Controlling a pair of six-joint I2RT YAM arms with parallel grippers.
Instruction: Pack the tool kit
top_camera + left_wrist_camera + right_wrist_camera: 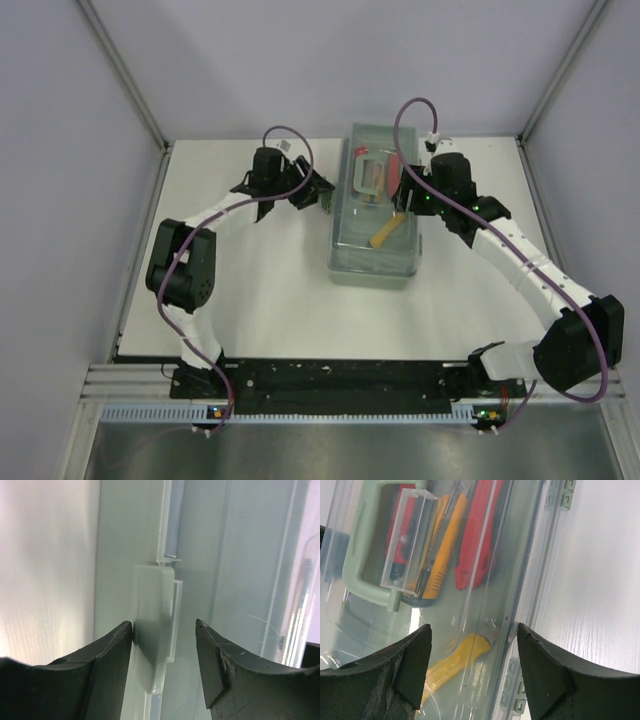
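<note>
White tabletop [260, 300] between pale walls is what I have on the overhead feed, with the arm bases at the near edge. Starting on the left, my left arm bends up and across so that the left gripper [318, 195] sits at the left long side of the tool case [372, 255]. On its wrist camera that gripper [165, 630] is spread apart, the two dark fingers straddling a translucent latch [152, 605] on the case wall. One finger [112, 650] looks to be right against the latch's edge; the other stands apart from it.

The case itself lies in the middle of the table, towards the far side, with its long axis running away from me. It is clear plastic with its lid on, and I see the tools through it. They are an orange-yellow utility knife [442, 550], a red tool [477, 535] beside the knife, and a yellow-handled tool [455, 662] nearer the camera.

Further right, the right gripper [474, 635] hangs over the case's right edge with its jaws wide and nothing between them. Pale green clips [565, 492] line that edge.
</note>
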